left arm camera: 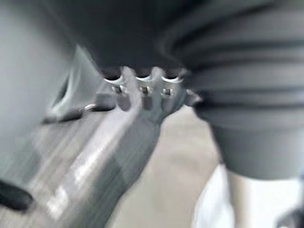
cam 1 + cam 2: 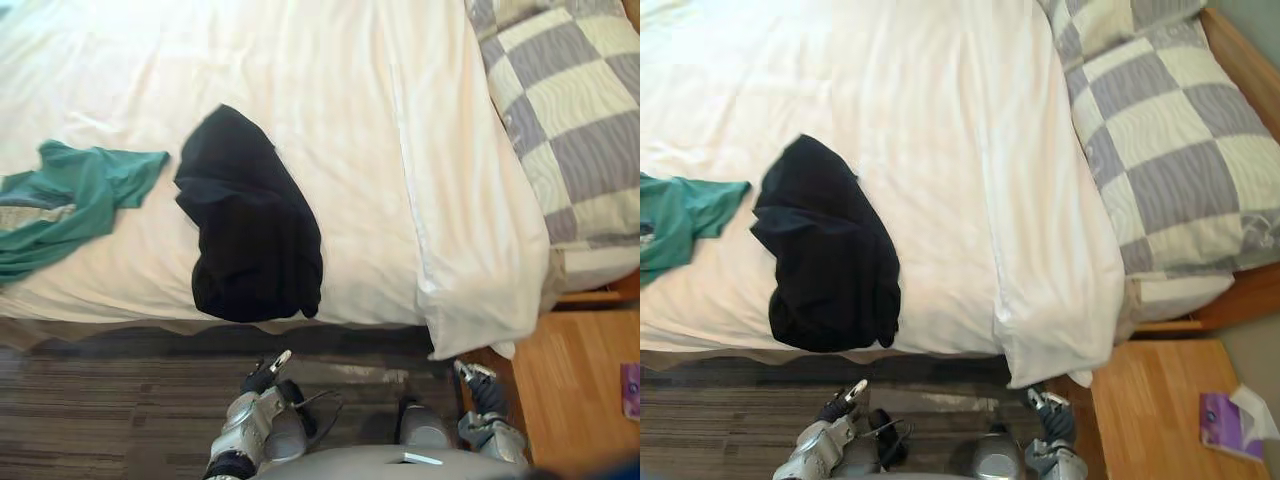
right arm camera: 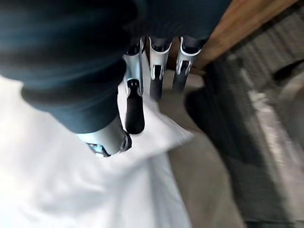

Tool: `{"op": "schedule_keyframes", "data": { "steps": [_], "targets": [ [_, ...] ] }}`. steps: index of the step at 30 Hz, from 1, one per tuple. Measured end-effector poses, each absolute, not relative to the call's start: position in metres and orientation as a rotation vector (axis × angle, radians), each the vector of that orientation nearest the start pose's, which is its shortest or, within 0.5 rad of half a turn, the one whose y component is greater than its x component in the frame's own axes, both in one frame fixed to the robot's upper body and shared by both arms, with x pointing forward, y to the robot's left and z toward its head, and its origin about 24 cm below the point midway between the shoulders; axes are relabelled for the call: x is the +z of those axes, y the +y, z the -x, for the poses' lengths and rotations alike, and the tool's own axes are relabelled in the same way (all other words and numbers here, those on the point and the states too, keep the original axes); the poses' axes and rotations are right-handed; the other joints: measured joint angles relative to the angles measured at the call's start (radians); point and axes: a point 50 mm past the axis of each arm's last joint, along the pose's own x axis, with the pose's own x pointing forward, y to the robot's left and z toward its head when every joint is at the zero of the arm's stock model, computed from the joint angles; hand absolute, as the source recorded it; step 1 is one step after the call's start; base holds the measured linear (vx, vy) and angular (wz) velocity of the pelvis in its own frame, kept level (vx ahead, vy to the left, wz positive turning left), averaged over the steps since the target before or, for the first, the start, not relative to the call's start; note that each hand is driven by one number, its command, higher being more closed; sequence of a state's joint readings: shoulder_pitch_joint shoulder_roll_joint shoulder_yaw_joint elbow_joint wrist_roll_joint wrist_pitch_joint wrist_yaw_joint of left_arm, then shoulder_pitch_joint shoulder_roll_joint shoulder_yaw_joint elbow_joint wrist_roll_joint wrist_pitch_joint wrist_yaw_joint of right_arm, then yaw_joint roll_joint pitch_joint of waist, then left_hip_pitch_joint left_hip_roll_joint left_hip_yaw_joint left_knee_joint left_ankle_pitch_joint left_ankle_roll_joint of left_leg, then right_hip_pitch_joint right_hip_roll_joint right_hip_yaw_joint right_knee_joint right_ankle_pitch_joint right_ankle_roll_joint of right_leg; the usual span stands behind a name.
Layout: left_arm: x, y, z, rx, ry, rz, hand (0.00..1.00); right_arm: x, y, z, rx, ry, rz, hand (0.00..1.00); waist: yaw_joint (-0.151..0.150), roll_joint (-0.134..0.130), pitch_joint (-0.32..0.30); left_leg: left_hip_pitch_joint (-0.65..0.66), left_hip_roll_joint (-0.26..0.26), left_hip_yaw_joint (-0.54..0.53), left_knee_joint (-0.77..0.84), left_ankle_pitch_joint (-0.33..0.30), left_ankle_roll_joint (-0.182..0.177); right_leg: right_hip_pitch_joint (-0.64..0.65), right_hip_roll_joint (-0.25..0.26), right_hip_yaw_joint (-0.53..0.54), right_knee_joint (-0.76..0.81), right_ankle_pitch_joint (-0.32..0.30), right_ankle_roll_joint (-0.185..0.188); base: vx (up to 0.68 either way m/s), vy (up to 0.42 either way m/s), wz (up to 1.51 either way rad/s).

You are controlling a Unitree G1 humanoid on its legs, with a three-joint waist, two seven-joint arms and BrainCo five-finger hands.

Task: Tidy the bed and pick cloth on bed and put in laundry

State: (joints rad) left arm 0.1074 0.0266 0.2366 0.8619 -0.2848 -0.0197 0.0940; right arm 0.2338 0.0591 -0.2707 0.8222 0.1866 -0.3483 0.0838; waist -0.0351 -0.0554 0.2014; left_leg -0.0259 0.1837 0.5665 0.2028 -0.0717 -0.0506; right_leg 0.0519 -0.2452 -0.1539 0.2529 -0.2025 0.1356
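A black cloth [image 2: 250, 235] lies crumpled on the white duvet [image 2: 330, 120], close to the bed's near edge. A green shirt [image 2: 70, 200] is spread at the bed's left side, apart from the black cloth. My left hand [image 2: 265, 375] hangs low in front of the bed, below the black cloth, with relaxed fingers and nothing in it. My right hand [image 2: 478, 385] hangs by the duvet's drooping right corner [image 2: 480, 300]. In the right wrist view its fingers [image 3: 134, 102] point straight down beside the white fabric [image 3: 95, 190], holding nothing.
Grey-and-cream checked pillows [image 2: 580, 120] fill the bed's right end. A dark striped rug [image 2: 100, 410] lies on the floor in front of the bed. A wooden surface [image 2: 1150, 410] at the lower right carries a purple item [image 2: 1220, 420] with white tissue.
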Motion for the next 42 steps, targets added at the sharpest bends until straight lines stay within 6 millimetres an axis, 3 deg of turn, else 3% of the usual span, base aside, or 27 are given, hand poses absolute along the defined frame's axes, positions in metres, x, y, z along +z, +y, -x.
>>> {"op": "schedule_keyframes", "data": {
  "steps": [2,5,7,9,10,12,14,15,16,17,18,19,20,21,22,23,24,25,27,29,30,32,33,36,37,40,42],
  "targets": [
    [-0.144,0.209,-0.112,0.534,0.892,0.279,0.0,-0.137,-0.188,-0.095,-0.373,0.683,-0.292,0.0,0.004,0.004,0.002,-0.014,0.016,-0.004,0.075,-0.022,0.001,0.02,0.0,-0.005,-0.001,0.002,0.003,0.06,-0.005,0.1],
    [-0.143,0.209,-0.111,0.55,0.867,0.27,0.0,-0.14,-0.192,-0.09,-0.419,0.707,-0.363,0.0,0.025,0.02,0.0,-0.086,0.093,-0.033,0.284,-0.044,0.02,0.041,-0.004,-0.022,0.02,0.004,0.007,-0.03,0.019,0.05],
    [-0.144,0.21,-0.107,0.547,0.865,0.275,0.0,-0.139,-0.196,-0.092,-0.411,0.697,-0.363,0.0,0.027,0.019,-0.001,-0.084,0.087,-0.044,0.282,-0.044,0.019,0.029,-0.011,-0.023,0.033,0.004,0.008,-0.07,0.071,-0.09],
    [-0.144,0.215,-0.102,0.577,0.849,0.293,0.0,-0.137,-0.2,-0.092,-0.4,0.686,-0.357,0.0,0.03,-0.016,0.003,-0.085,0.054,-0.072,0.291,-0.056,0.013,0.022,-0.056,-0.006,0.028,0.0,0.013,-0.05,0.061,-0.26],
    [-0.145,0.217,-0.096,0.606,0.846,0.315,0.0,-0.136,-0.206,-0.093,-0.411,0.673,-0.351,0.0,0.035,-0.009,0.001,-0.095,0.097,-0.107,0.355,-0.102,0.02,0.017,-0.067,0.014,0.021,-0.004,0.009,-0.06,0.08,-0.43],
    [-0.146,0.212,-0.091,0.603,0.84,0.338,0.0,-0.134,-0.221,-0.089,-0.428,0.67,-0.318,0.0,0.028,0.019,-0.009,-0.073,0.208,-0.198,0.366,-0.108,0.001,-0.019,-0.089,0.046,0.048,-0.005,0.016,-0.11,0.268,-0.62],
    [-0.146,0.209,-0.092,0.574,0.823,0.346,0.0,-0.135,-0.227,-0.085,-0.422,0.682,-0.289,0.0,0.025,0.029,-0.015,-0.037,0.244,-0.255,0.335,-0.096,-0.02,-0.068,-0.14,0.078,0.072,-0.015,0.072,-0.13,0.405,-0.35],
    [-0.146,0.208,-0.092,0.565,0.824,0.35,0.0,-0.135,-0.228,-0.085,-0.419,0.681,-0.278,0.0,0.023,0.036,-0.019,-0.031,0.244,-0.256,0.33,-0.092,-0.026,-0.075,-0.148,0.082,0.074,-0.017,0.078,-0.15,0.485,0.18],
    [-0.146,0.204,-0.095,0.528,0.826,0.348,0.0,-0.139,-0.225,-0.075,-0.407,0.722,-0.253,0.0,0.015,0.038,-0.023,-0.028,0.223,-0.251,0.329,-0.204,-0.202,-0.069,-0.185,0.088,0.056,0.006,0.101,-0.14,0.649,0.13],
    [-0.145,0.215,-0.094,0.506,0.842,0.3,0.0,-0.147,-0.208,-0.068,-0.373,0.782,-0.274,0.0,0.022,0.019,-0.021,-0.049,0.197,-0.236,0.387,-0.241,-0.189,-0.048,-0.22,0.095,0.01,0.09,0.102,-0.13,0.631,0.03],
    [-0.145,0.218,-0.094,0.505,0.851,0.286,0.0,-0.149,-0.2,-0.067,-0.346,0.799,-0.286,0.0,0.027,0.014,-0.028,-0.053,0.193,-0.233,0.398,-0.251,-0.189,-0.049,-0.22,0.078,-0.008,0.141,0.087,-0.1,0.621,-0.27],
    [-0.147,0.225,-0.087,0.518,0.876,0.269,0.0,-0.149,-0.196,-0.068,-0.33,0.793,-0.301,0.0,0.031,0.011,-0.039,-0.051,0.192,-0.216,0.397,-0.262,-0.177,-0.048,-0.217,0.033,-0.05,0.252,0.051,-0.09,0.563,-0.44],
    [-0.148,0.229,-0.082,0.512,0.91,0.243,0.0,-0.15,-0.193,-0.071,-0.273,0.797,-0.285,0.0,0.039,0.008,-0.051,-0.029,0.197,-0.174,0.354,-0.252,-0.151,-0.06,-0.208,-0.05,-0.091,0.373,-0.049,-0.08,0.633,-0.63],
    [-0.149,0.231,-0.083,0.46,0.934,0.173,0.0,-0.148,-0.19,-0.077,-0.2,0.776,-0.253,0.0,0.046,0.003,-0.054,-0.003,0.17,-0.134,0.276,-0.215,-0.127,-0.1,-0.197,-0.147,-0.022,0.356,-0.077,-0.06,0.456,-0.53],
    [-0.149,0.23,-0.084,0.443,0.94,0.154,0.0,-0.147,-0.191,-0.079,-0.178,0.77,-0.239,0.0,0.043,0.003,-0.054,0.005,0.157,-0.128,0.247,-0.199,-0.117,-0.11,-0.183,-0.164,0.007,0.336,-0.074,-0.03,0.419,-0.29],
    [-0.149,0.225,-0.089,0.391,0.94,0.114,0.0,-0.144,-0.19,-0.086,-0.1,0.756,-0.174,0.0,0.029,0.007,-0.054,0.03,0.115,-0.112,0.149,-0.148,-0.094,-0.129,-0.113,-0.165,0.088,0.242,-0.055,0.01,0.297,-0.01],
    [-0.149,0.222,-0.091,0.366,0.946,0.105,0.0,-0.143,-0.191,-0.092,-0.054,0.747,-0.133,0.0,0.024,0.013,-0.054,0.043,0.093,-0.109,0.103,-0.124,-0.082,-0.138,-0.071,-0.159,0.118,0.175,-0.058,0.04,0.305,0.13],
    [-0.15,0.212,-0.098,0.31,0.948,0.092,0.0,-0.14,-0.192,-0.099,0.018,0.738,-0.072,0.0,0.012,0.03,-0.052,0.048,0.065,-0.111,0.044,-0.089,-0.066,-0.139,0.011,-0.135,0.147,0.079,-0.057,0.05,0.154,0.2],
    [-0.15,0.202,-0.109,0.25,0.936,0.079,0.0,-0.139,-0.191,-0.106,0.08,0.733,-0.023,0.0,0.004,0.041,-0.047,0.046,0.028,-0.131,0.008,-0.06,-0.057,-0.104,0.09,-0.106,0.088,0.01,-0.069,0.04,0.113,0.38],
    [-0.149,0.191,-0.118,0.201,0.935,0.074,0.0,-0.137,-0.193,-0.112,0.114,0.723,0.009,0.0,-0.008,0.049,-0.043,0.044,-0.013,-0.173,-0.029,-0.035,-0.053,-0.067,0.094,-0.071,0.04,0.003,-0.077,0.03,0.048,0.7],
    [-0.148,0.179,-0.125,0.141,0.926,0.061,0.0,-0.135,-0.193,-0.118,0.125,0.708,0.022,0.0,-0.017,0.06,-0.045,0.042,-0.032,-0.239,-0.066,0.005,-0.046,-0.051,0.096,-0.049,0.024,-0.005,-0.091,0.04,-0.045,0.98],
    [-0.146,0.173,-0.131,0.117,0.913,0.061,0.0,-0.135,-0.192,-0.12,0.123,0.71,0.009,0.0,-0.006,0.06,-0.031,0.036,-0.033,-0.273,-0.067,0.011,-0.054,-0.03,0.098,-0.055,0.001,-0.017,-0.11,-0.01,-0.088,0.72],
    [-0.144,0.166,-0.137,0.118,0.887,0.078,0.0,-0.132,-0.184,-0.136,0.143,0.691,-0.002,0.0,0.009,0.065,-0.028,-0.004,-0.033,-0.284,-0.045,0.019,-0.044,-0.04,0.095,-0.071,0.0,-0.029,-0.094,-0.06,-0.09,0.3],
    [-0.14,0.157,-0.142,0.105,0.855,0.103,0.0,-0.13,-0.177,-0.149,0.16,0.691,0.005,0.0,0.01,0.085,-0.007,-0.063,-0.029,-0.281,0.033,0.02,-0.047,-0.044,0.069,-0.106,0.008,-0.039,-0.083,-0.06,-0.023,0.41],
    [-0.137,0.154,-0.145,0.098,0.825,0.117,0.0,-0.133,-0.176,-0.147,0.132,0.73,0.001,0.0,0.013,0.096,0.0,-0.102,-0.023,-0.239,0.103,0.033,-0.042,-0.034,0.046,-0.143,0.024,-0.046,-0.078,-0.08,0.053,0.72],
    [-0.134,0.156,-0.144,0.097,0.79,0.125,0.0,-0.133,-0.179,-0.145,0.071,0.751,-0.021,0.0,0.026,0.094,0.005,-0.124,-0.026,-0.192,0.168,0.045,-0.025,-0.029,0.008,-0.168,0.065,-0.062,-0.065,-0.07,0.054,0.35],
    [-0.135,0.159,-0.142,0.099,0.791,0.121,0.0,-0.133,-0.183,-0.147,0.032,0.745,-0.043,0.0,0.024,0.092,0.001,-0.106,-0.057,-0.196,0.107,0.044,-0.025,-0.047,-0.02,-0.17,0.08,-0.086,-0.053,-0.09,0.104,0.18]
  ]
}}
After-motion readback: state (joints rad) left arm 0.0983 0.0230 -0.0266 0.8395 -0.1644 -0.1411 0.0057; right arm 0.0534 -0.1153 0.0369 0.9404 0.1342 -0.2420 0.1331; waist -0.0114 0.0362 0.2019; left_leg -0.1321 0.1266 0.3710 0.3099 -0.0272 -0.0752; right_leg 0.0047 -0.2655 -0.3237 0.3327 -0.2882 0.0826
